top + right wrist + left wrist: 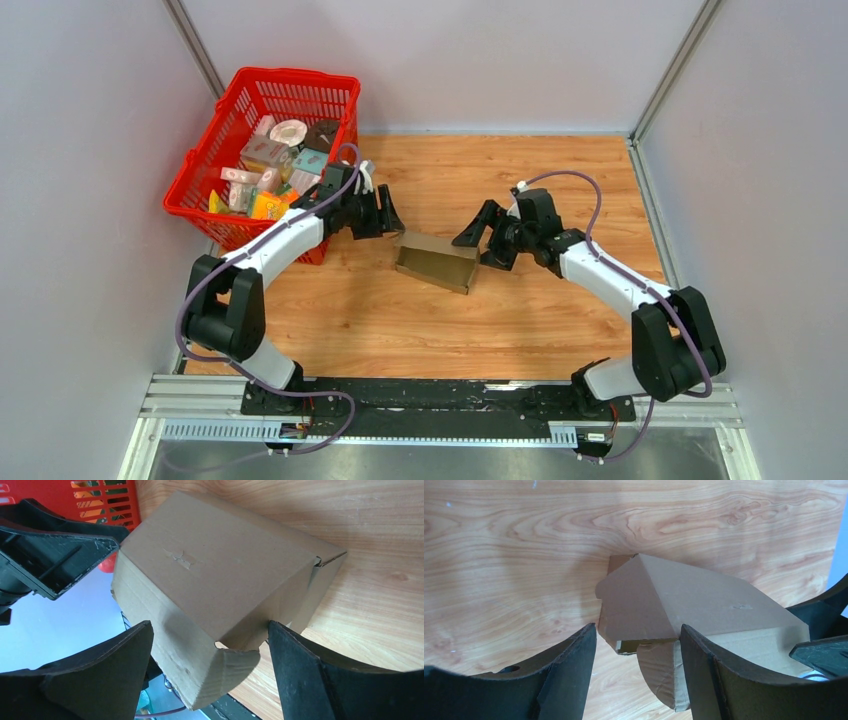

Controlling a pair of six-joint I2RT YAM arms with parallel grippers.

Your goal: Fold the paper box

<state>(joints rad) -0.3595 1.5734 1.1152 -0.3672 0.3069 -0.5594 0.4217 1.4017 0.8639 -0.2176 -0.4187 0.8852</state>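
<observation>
the wood-grain surface (pixel 560 320) fills the middle of the top view, walled in by pale panels. the left arm (pixel 270 250) reaches in from the left and the right arm (pixel 610 275) from the right, so their tips face each other across the centre. a red basket (pixel 200 180) sits at the far left corner, just behind the left arm.

the paper box (pixel 437 262) lies on the surface between the two arms. it is partly folded, a shallow brown tray with its open side towards the arm bases. the left jaws are spread wide at its left end, where a loose rounded flap (pixel 659 672) hangs between them. the right jaws are also released, gaping around its right end without pinching it. small printed packages (pixel 270 175) are heaped in the basket.
</observation>
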